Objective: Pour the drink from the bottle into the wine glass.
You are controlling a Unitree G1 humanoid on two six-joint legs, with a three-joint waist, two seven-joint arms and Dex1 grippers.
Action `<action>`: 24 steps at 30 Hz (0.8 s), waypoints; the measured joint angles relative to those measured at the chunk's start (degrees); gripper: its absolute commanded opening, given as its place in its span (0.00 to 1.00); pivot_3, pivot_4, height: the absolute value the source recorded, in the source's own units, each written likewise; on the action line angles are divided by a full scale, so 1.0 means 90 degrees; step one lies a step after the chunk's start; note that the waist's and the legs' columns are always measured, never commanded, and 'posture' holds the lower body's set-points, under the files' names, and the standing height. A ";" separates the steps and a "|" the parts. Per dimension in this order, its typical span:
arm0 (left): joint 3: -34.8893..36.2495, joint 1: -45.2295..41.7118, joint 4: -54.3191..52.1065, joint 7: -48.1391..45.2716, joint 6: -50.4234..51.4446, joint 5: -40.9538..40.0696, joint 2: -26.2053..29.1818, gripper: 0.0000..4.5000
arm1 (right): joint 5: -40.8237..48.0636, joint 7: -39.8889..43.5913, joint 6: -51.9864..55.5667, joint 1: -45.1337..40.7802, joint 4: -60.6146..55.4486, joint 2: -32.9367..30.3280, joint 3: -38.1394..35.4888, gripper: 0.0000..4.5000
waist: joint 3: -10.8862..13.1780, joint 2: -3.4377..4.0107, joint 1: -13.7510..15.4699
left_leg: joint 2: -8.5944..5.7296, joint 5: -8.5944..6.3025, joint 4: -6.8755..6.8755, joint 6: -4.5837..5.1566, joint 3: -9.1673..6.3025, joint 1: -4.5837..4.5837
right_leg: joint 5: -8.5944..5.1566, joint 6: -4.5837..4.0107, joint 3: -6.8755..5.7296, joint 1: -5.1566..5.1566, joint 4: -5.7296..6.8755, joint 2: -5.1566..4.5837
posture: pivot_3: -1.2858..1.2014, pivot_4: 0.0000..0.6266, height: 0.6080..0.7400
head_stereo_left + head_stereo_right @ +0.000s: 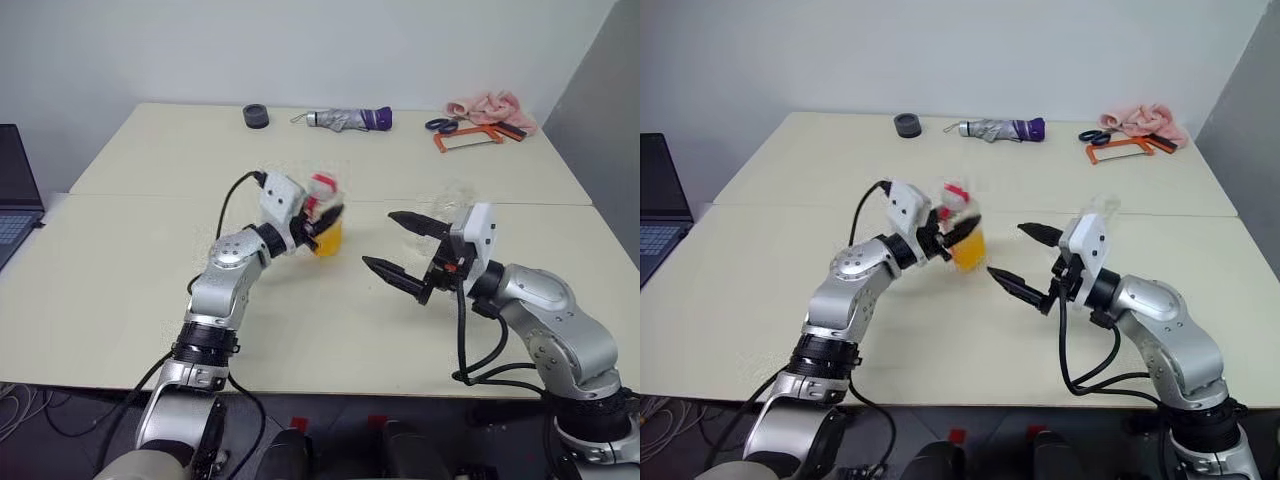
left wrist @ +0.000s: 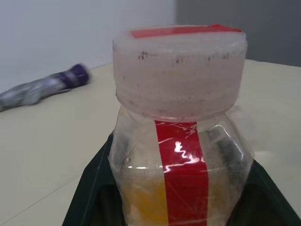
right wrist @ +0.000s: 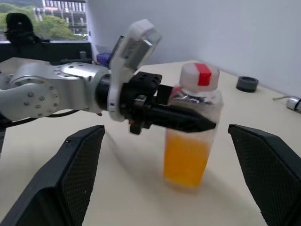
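**Now: bottle gripped in L, cap on, R open beside it**

Left to right across the head view.

Far left edge: laptop (image 1: pixel 14 195), off the work area.

Centre-left: left gripper (image 1: pixel 318 226) clenched on the bottle (image 1: pixel 325 215), fingers across its upper body just under the cap (image 2: pixel 179 70). Bottle upright or nearly so, held over the table (image 1: pixel 120 290); can't tell from the head view if its base touches the top. Right wrist view suggests it is held clear of the surface. Drink (image 3: pixel 185 157) fills roughly the lower half. Cap looks seated.

Centre-right: right gripper (image 1: pixel 398 245) released, holding nothing, fingers spread wide and aimed at the bottle from the right of the frame, near it but apart.

Wine glass: faint clear shape behind the R wrist housing, approx. (image 1: pixel 1102 208); too washed out to be sure, so its place is unconfirmed.

Top edge, L to R: dark round object (image 1: pixel 256 116), folded umbrella (image 1: pixel 350 119), scissors (image 1: pixel 442 125), pink cloth (image 1: pixel 488 107). All well apart from the action.

Risks (judgement):
- Cap not off yet, so tilting now pours nothing. R prob. needs to twist it off.
- L grip is high on soft plastic; twist torque could spin the bottle in the fingers or squeeze drink out once open.
- Glass sits close behind R arm, if that is it; an elbow swing could knock it over.
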 measured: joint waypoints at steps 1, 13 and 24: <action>-0.0126 -0.0014 -0.0062 -0.0339 -0.0001 -0.0035 0.0050 0.41 | 0.0007 -0.0176 0.0174 -0.0093 -0.0064 0.0056 0.0002 1.00 | 0.0000 0.0000 -0.0001 | -0.0001 0.0000 0.0000 0.0001 0.0000 0.0000 | 0.0000 0.0000 0.0000 0.0000 0.0000 0.0001 | 0.52 0.24 1.00; -0.0653 -0.0472 0.0259 -0.1901 -0.0421 -0.0080 -0.0173 0.41 | -0.0322 -0.1162 0.0923 -0.0704 -0.0016 0.0576 0.0457 1.00 | 0.0000 0.0000 -0.0010 | -0.0003 -0.0013 0.0001 0.0024 -0.0001 -0.0002 | 0.0000 0.0000 -0.0002 -0.0001 -0.0001 0.0005 | 0.52 0.24 1.00; -0.0420 -0.0475 0.0440 -0.2031 -0.0274 -0.0271 -0.0185 0.41 | -0.0380 -0.1275 0.0901 -0.0691 0.0076 0.0801 0.0403 1.00 | 0.0000 0.0000 -0.0014 | -0.0002 -0.0014 0.0001 0.0027 -0.0003 -0.0003 | 0.0000 0.0000 -0.0003 -0.0002 0.0000 0.0006 | 0.52 0.24 1.00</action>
